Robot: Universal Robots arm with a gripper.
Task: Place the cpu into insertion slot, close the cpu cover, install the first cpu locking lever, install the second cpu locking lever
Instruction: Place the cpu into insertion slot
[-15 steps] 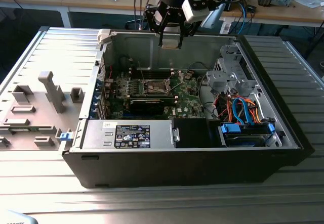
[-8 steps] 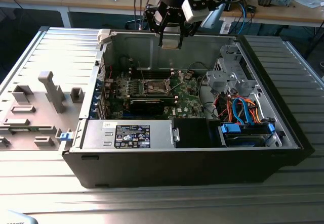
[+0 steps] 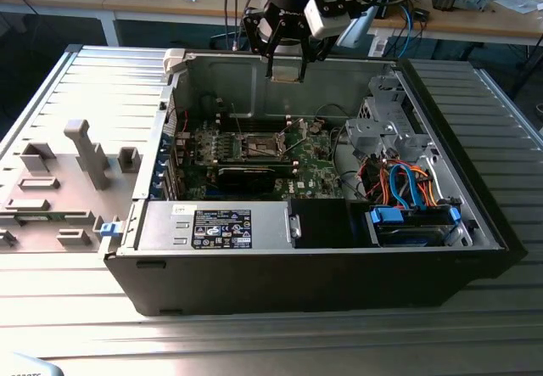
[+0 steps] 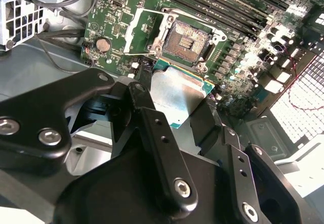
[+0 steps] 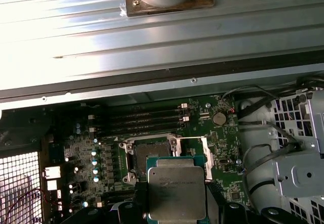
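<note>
My gripper (image 3: 287, 64) hangs above the rear wall of the open computer case, shut on the cpu (image 3: 287, 69). In both wrist views the cpu (image 4: 177, 92) (image 5: 177, 193) is a flat silvery square with a green edge, clamped between two black fingers (image 4: 157, 133). Below it, on the green motherboard (image 3: 310, 168), lies the insertion slot (image 4: 190, 39) (image 5: 152, 152) (image 3: 265, 145), bare with its pins showing. The cpu cover (image 4: 136, 29) (image 5: 206, 155) stands swung open beside the slot. The cpu is well above the slot, apart from it.
The case's metal walls (image 3: 221, 75) ring the motherboard. A power supply (image 3: 221, 226) lies along the front, and a drive cage with blue and orange cables (image 3: 407, 185) is at the exterior view's right. Memory slots (image 5: 136, 120) run beside the socket. Grey fixtures (image 3: 85, 151) sit outside.
</note>
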